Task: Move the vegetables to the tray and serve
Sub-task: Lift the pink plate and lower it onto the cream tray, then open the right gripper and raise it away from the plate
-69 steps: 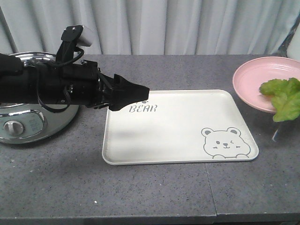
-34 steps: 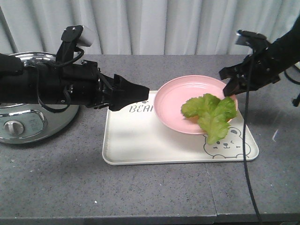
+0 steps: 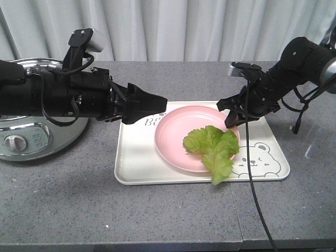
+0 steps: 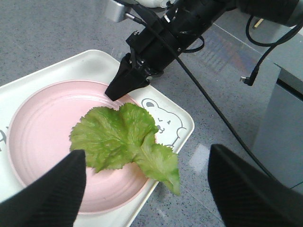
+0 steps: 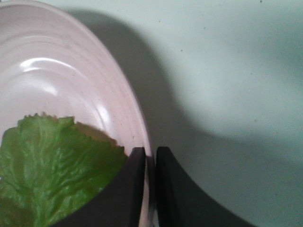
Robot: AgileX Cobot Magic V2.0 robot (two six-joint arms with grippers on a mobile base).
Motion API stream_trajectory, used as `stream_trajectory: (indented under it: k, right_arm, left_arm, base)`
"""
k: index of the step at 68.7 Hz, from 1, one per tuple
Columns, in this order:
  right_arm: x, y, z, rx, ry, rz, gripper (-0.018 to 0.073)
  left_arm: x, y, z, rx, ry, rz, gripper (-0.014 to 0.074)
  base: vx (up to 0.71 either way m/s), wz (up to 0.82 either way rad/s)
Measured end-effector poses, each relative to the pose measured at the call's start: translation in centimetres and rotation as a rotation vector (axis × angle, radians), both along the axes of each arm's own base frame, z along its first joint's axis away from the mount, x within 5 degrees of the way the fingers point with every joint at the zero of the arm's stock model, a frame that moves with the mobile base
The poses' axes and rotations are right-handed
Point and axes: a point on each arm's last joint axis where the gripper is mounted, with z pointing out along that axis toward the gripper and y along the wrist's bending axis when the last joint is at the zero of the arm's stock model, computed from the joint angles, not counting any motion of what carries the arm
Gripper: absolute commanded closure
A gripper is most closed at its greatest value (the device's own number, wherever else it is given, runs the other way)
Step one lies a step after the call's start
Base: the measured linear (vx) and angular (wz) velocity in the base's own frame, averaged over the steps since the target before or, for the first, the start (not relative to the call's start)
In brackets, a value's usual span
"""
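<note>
Right gripper [image 3: 231, 122], black and reaching in from the upper right of the front view, is pinched closed on the far right rim of a round pink plate [image 3: 173, 139]. The right wrist view shows its two dark fingers [image 5: 135, 189] pressed close with the plate's edge between them. The plate sits on the cream-white tray [image 3: 136, 163], covering most of its middle and part of its grey lettering. A frilly green lettuce leaf [image 3: 212, 147] lies on the plate's near right side. Its tip droops past the plate's rim and over the tray's front edge, beside the bear drawing [image 3: 262, 160]. Left gripper [image 3: 157, 105] hovers over the tray's upper left corner, touching nothing. In its own wrist view its fingers [image 4: 52, 189] are spread wide. A chrome appliance [image 3: 31, 136] stands at far left on the grey table [image 3: 157, 215], before a pale curtain [image 3: 184, 26].
</note>
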Motion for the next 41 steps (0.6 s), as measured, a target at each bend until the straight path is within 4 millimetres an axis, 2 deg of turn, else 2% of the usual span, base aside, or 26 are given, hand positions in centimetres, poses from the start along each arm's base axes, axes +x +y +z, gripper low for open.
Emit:
stream_trajectory:
  k: [6,13,24,32,41]
  right_arm:
    - [0.0,0.0,0.0,-0.004,-0.001,0.001,0.0274]
    - [0.0,-0.1,0.0,-0.008,-0.003,0.001,0.0190]
    - [-0.3,-0.4,0.7,-0.044,-0.017,0.012,0.0178]
    - [-1.3,-0.6,3.3,-0.056,-0.044,0.001,0.0194]
    - [-3.2,-0.9,7.4,-0.062,-0.096,-0.030,0.0222]
  left_arm:
    - [0.0,0.0,0.0,0.000,0.000,0.000,0.0073]
    - [0.0,0.0,0.0,0.000,0.000,0.000,0.0073]
    - [0.0,0.0,0.0,0.000,0.000,0.000,0.0073]
    - [0.0,0.0,0.0,0.000,0.000,0.000,0.0073]
    - [0.0,0.0,0.0,0.000,0.000,0.000,0.0073]
  base:
    - [0.00,0.00]
    - [0.00,0.00]
    - [0.00,0.00]
    - [0.00,0.00]
    - [0.00,0.00]
